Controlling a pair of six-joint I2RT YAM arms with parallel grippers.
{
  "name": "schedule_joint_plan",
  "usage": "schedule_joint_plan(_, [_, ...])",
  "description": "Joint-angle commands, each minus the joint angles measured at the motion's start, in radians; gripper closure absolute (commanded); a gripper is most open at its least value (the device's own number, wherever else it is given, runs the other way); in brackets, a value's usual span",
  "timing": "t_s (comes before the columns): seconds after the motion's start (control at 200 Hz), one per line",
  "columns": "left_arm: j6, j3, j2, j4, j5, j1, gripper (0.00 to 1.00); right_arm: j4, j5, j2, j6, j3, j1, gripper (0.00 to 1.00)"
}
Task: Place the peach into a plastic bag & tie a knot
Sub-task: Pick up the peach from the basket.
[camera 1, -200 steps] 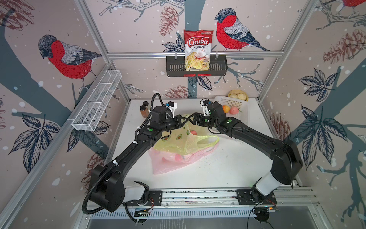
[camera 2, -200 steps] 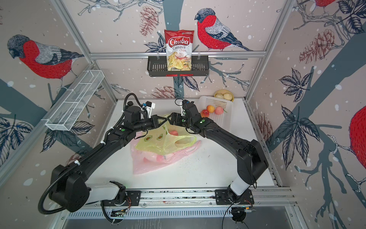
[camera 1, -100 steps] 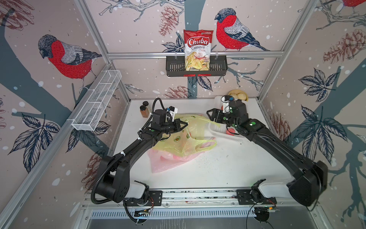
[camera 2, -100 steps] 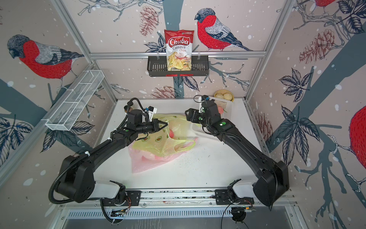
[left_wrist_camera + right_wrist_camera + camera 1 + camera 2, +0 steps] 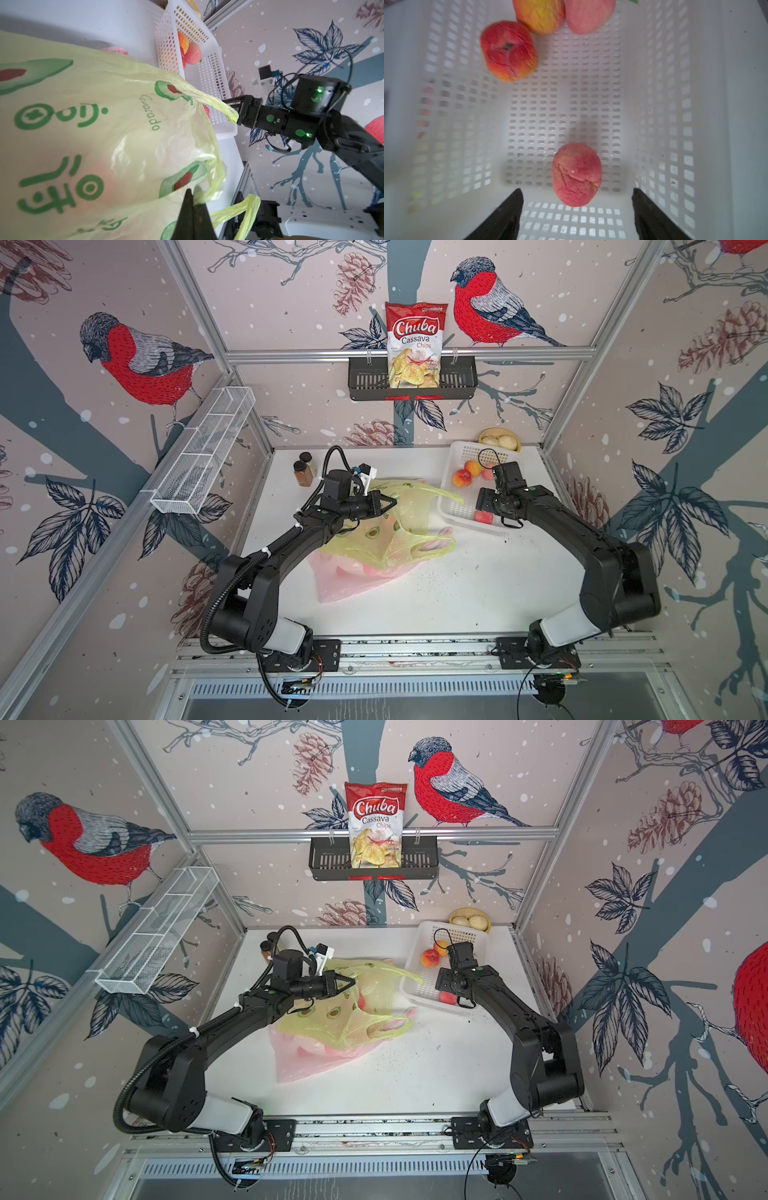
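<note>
Walled cell, bullfinch-and-pinecone wallpaper, aluminium frame; white counter (image 5: pixel 478 593) below. Two black arms reaching in from the near rail.

Left arm (image 5: pixel 291 543) stretched over the yellow-green plastic bag (image 5: pixel 386 539), sprawled mid-counter on top of a pink bag (image 5: pixel 353 589). Right arm (image 5: pixel 561 522) bent over the white basket (image 5: pixel 453 506) at the counter's far right.

Left jaws: pressed together, pinching the plastic bag's rim beside a handle. Mouth raised slightly, facing the basket. Other handle (image 5: pixel 451 497) trailing onto the basket's edge. Reddish patch (image 5: pixel 362 999) showing through the bag wall: fruit or print, cannot tell.

Right jaws: spread wide, empty, pointing down into the basket's near end.

Peach (image 5: pixel 577 174): loose on the basket floor, between and just ahead of the spread tips, untouched. Three other fruits (image 5: pixel 508 52) bunched at the far end, well apart.

Step in hand, by the look of it: reaching for the peach. Knot not yet started.

Next move, likely: lower, centre on the fruit, close gently. Round, so apt to roll on the slotted floor. Then lift clear of the basket wall and carry across to the held mouth.
</note>
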Motion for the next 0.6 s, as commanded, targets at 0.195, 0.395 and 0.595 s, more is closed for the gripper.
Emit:
schedule_joint_plan(0.195, [0.004,-0.005,0.009,0.051,0.030,0.001,1.00,0.103,0.002,0.183,-0.010,0.024,-0.015,0.22])
schedule_joint_plan(0.395, [0.002,-0.015,0.002,0.054,0.030,0.002,1.00,0.123,-0.028,0.249,0.001,0.060,-0.015,0.35])
schedule_joint_plan(0.595, [0.000,-0.020,-0.003,0.052,0.027,0.001,1.00,0.121,-0.037,0.175,0.008,0.039,0.001,0.59])
